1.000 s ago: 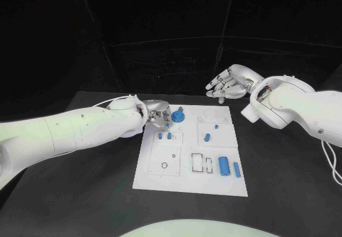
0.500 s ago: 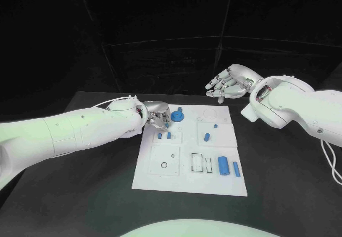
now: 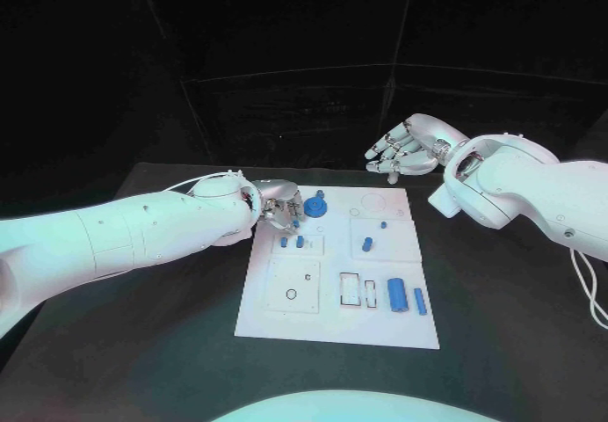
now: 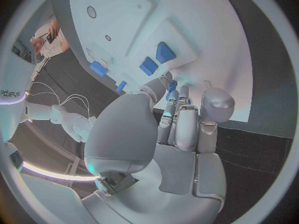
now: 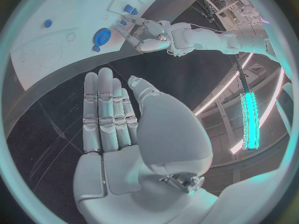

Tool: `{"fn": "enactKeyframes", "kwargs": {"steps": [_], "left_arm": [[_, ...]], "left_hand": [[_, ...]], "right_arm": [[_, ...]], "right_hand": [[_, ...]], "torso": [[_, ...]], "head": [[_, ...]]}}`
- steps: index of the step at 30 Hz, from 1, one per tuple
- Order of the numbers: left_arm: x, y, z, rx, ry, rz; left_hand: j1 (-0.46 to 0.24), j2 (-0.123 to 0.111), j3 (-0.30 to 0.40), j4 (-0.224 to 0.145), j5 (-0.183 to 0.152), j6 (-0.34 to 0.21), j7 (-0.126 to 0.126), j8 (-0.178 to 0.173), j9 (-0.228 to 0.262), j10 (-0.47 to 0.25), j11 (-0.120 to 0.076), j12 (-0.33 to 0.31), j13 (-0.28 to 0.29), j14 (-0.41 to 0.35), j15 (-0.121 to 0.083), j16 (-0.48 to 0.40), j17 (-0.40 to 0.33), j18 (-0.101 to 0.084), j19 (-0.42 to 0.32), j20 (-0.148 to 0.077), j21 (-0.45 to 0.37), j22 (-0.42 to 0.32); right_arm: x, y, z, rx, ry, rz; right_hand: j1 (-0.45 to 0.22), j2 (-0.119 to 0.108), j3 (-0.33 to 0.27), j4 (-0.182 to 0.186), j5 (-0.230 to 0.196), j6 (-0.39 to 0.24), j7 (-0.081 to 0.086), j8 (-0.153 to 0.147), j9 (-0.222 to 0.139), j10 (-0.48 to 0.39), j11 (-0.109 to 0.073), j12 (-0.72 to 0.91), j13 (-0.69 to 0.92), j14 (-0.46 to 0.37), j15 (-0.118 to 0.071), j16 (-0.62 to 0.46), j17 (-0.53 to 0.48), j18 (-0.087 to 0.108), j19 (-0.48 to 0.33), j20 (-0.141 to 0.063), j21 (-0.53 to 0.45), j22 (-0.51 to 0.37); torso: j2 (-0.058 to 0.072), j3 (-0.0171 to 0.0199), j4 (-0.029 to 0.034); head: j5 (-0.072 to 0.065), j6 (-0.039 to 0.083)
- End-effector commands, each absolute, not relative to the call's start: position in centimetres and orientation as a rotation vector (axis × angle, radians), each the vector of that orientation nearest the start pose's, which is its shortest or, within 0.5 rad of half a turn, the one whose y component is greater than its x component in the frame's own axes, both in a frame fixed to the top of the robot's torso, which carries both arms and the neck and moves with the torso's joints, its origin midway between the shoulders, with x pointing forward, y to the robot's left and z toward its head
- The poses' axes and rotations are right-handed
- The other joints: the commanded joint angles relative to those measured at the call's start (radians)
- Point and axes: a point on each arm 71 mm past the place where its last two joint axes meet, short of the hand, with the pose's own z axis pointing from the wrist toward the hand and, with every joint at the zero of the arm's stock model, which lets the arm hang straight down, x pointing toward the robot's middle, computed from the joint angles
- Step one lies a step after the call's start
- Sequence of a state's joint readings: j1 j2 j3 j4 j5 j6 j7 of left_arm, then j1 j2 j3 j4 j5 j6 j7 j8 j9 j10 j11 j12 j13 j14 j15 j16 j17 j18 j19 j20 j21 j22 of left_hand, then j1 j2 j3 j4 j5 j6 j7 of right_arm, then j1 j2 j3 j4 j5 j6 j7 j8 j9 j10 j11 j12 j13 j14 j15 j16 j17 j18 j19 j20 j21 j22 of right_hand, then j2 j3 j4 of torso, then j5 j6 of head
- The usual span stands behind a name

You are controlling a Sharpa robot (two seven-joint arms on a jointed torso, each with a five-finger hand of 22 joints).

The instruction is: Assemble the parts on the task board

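Observation:
The white task board (image 3: 285, 308) lies in the middle of the table. By its far left corner my left hand (image 3: 281, 205) has its fingers curled in, pinching a small blue part (image 4: 171, 88) at the fingertips just over the board (image 4: 212, 25). A round blue part (image 3: 315, 207) stands right beside that hand. Two small blue blocks (image 3: 294, 241) sit just nearer than the hand, also seen up close as two blue blocks (image 4: 157, 58). My right hand (image 3: 403, 149) hovers beyond the board's far edge, fingers straight and holding nothing.
A small blue peg (image 3: 367, 243) and a blue dot (image 3: 384, 225) sit mid-board. A blue cylinder (image 3: 398, 295) and a thin blue bar (image 3: 421, 301) lie at the near right, beside rectangular slots (image 3: 351, 289). Black table surrounds the board.

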State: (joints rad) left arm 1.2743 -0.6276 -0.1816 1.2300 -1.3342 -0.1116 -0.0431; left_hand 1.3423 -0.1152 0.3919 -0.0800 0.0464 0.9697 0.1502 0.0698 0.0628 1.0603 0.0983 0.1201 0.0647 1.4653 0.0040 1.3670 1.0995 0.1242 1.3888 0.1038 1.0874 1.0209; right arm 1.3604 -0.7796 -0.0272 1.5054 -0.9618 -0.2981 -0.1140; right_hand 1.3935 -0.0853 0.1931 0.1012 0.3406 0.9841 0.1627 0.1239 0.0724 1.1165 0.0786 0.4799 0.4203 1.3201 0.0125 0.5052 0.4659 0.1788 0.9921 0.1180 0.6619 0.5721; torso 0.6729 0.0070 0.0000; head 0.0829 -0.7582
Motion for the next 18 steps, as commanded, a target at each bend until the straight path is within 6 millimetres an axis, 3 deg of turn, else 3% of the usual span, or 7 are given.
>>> {"fn": "enactKeyframes", "kwargs": {"steps": [1,10,15,18], "left_arm": [[52.8,17.5,-22.3,0.220,1.908,-0.598],[52.7,19.1,-22.1,0.176,1.902,-0.585],[52.6,20.6,-21.7,0.128,1.897,-0.587],[52.6,22.0,-21.2,0.074,1.875,-0.612]], "left_hand": [[0.001,-0.009,-0.010,-0.001,0.001,-0.010,0.000,-0.006,0.001,-0.016,0.004,-0.009,-0.001,0.009,0.006,-0.002,-0.002,-0.005,-0.010,0.003,-0.012,-0.010],[0.013,-0.011,-0.049,-0.005,0.001,-0.063,0.000,-0.007,0.002,-0.103,0.022,-0.048,-0.002,0.007,0.021,-0.004,-0.015,0.007,-0.030,0.016,-0.074,-0.073],[0.016,-0.007,-0.061,-0.002,0.001,-0.054,0.000,0.000,0.005,-0.102,0.022,-0.043,0.001,0.008,0.022,-0.002,-0.014,0.009,-0.030,0.018,-0.082,-0.080],[0.023,0.006,-0.063,-0.001,0.001,-0.026,0.006,0.013,0.009,-0.056,0.013,-0.015,0.009,0.010,0.016,0.001,-0.011,0.010,-0.027,0.015,-0.083,-0.081]], "right_arm": [[51.5,-17.8,-10.7,0.229,1.666,0.911],[51.7,-18.4,-10.8,0.188,1.681,0.860],[52.0,-19.0,-11.0,0.142,1.685,0.814],[52.0,-19.3,-11.2,0.091,1.689,0.776]], "right_hand": [[0.002,0.000,0.000,0.007,0.005,-0.002,0.002,0.004,0.001,-0.007,0.000,0.003,-0.001,-0.004,-0.002,-0.006,0.002,0.003,0.004,0.005,-0.004,-0.001],[0.010,-0.002,0.002,0.003,0.005,-0.005,0.002,0.004,0.000,-0.009,-0.001,0.004,-0.003,-0.004,-0.002,-0.006,0.005,0.004,0.007,0.004,-0.004,-0.001],[0.024,0.002,0.010,-0.001,-0.004,0.007,0.003,0.012,0.003,-0.042,0.002,-0.022,-0.021,0.011,-0.004,-0.001,0.016,0.004,0.020,0.001,0.003,0.003],[0.035,0.005,0.019,-0.005,-0.016,0.021,0.000,0.021,0.005,-0.061,0.003,-0.061,-0.053,0.045,-0.008,0.016,0.030,0.006,0.043,-0.004,0.019,0.012]], "torso": [[0.000,0.0002,0.0001],[-0.001,-0.0002,0.0011],[-0.001,-0.0010,0.0026],[-0.001,0.0003,0.0019]], "head": [[0.001,0.001],[-0.001,0.004],[-0.005,0.009],[-0.007,0.012]]}}
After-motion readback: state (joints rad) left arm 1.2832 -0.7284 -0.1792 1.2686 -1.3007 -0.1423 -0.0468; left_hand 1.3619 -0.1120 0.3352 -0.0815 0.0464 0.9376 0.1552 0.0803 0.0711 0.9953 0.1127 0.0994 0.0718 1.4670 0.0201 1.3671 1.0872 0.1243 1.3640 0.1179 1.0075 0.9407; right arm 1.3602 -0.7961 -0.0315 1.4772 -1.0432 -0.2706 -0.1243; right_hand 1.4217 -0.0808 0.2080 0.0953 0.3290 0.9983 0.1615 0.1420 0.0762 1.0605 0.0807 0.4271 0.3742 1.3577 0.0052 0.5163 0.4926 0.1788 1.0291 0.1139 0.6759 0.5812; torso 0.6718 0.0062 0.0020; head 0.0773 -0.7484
